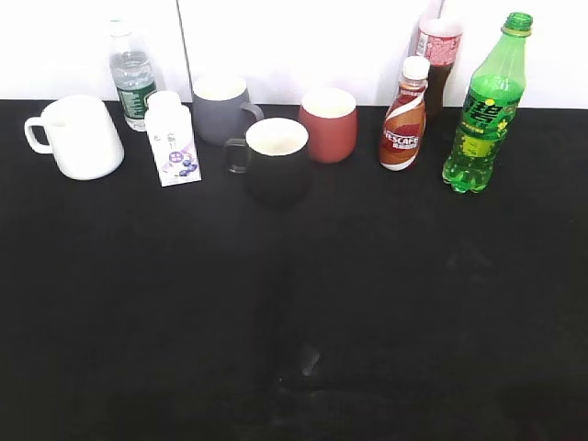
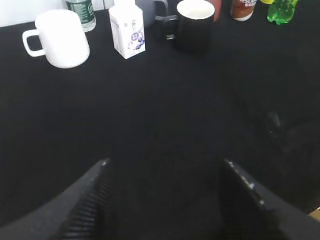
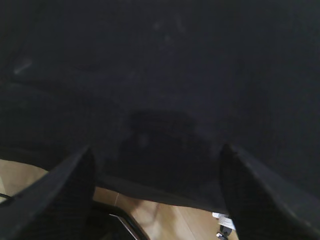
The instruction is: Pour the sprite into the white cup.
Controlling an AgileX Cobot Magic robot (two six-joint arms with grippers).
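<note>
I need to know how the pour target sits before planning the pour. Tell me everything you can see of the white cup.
The white cup is a plain, glossy, ceramic-looking mug with a loop handle pointing to the left in the exterior view. It stands upright at the far left of the black table, mouth open upward; its inside is visible. The clear water bottle stands behind it and the small white carton beside it. Nothing touches it and no gripper is near.

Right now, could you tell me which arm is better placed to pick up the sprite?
Probably the right. The sprite stands at the far right of the table, while the white cup is far left. Both the right gripper and left gripper are open and empty.
</note>
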